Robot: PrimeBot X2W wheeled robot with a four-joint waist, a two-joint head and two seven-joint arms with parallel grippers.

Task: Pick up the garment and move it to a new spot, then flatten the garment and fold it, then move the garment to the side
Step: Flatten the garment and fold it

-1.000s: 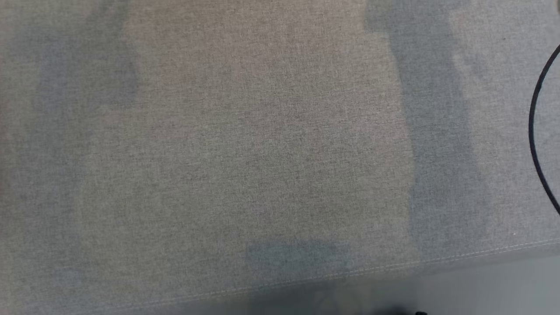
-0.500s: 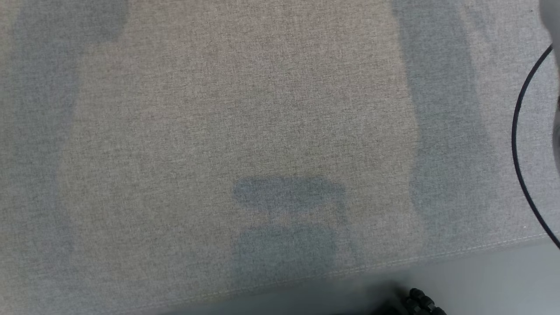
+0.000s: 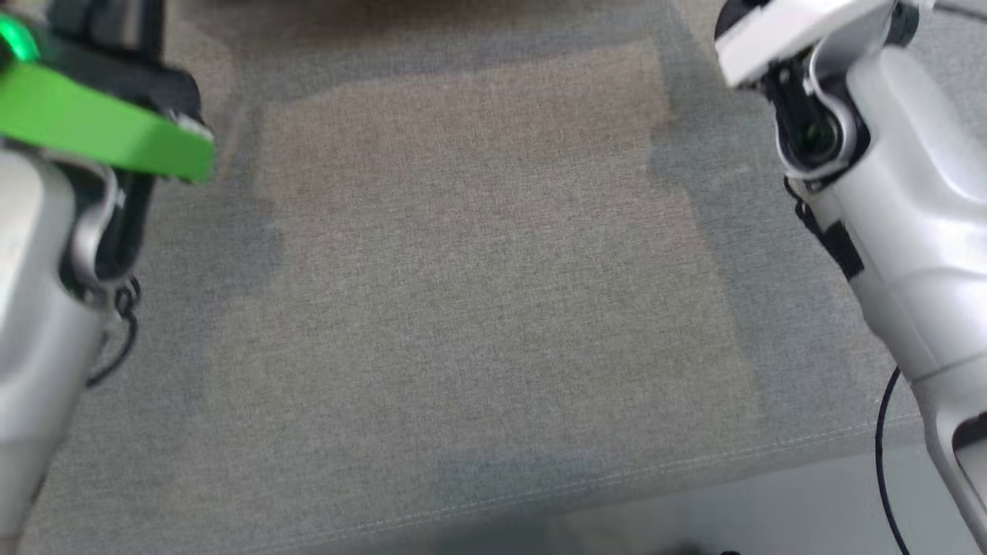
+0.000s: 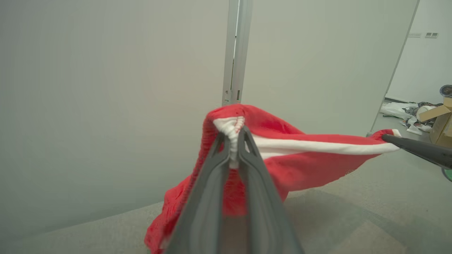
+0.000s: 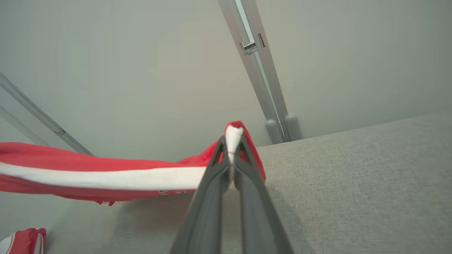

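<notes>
The garment (image 4: 300, 169) is red knit with a white band. It hangs stretched in the air between my two grippers, above the grey fabric surface (image 3: 478, 270). My left gripper (image 4: 232, 135) is shut on one bunched end of the white band. The right gripper's dark finger (image 4: 416, 150) shows there too, at the band's far end. In the right wrist view my right gripper (image 5: 232, 141) is shut on the other end, and the garment (image 5: 70, 162) runs off to the left. My left forearm (image 3: 46, 308) and right forearm (image 3: 910, 231) flank the surface.
The surface's stitched near edge (image 3: 694, 466) borders pale floor (image 3: 771, 501). A black cable (image 3: 883, 447) hangs by the right arm. A pale wall with a metal post (image 4: 235, 53) stands behind. A second red-and-white piece (image 5: 21, 241) lies on the surface. Cardboard clutter (image 4: 441, 120) sits far right.
The head view has shifted. Both forearms now show at its sides, where earlier there were only the grey surface, shadows and the cable.
</notes>
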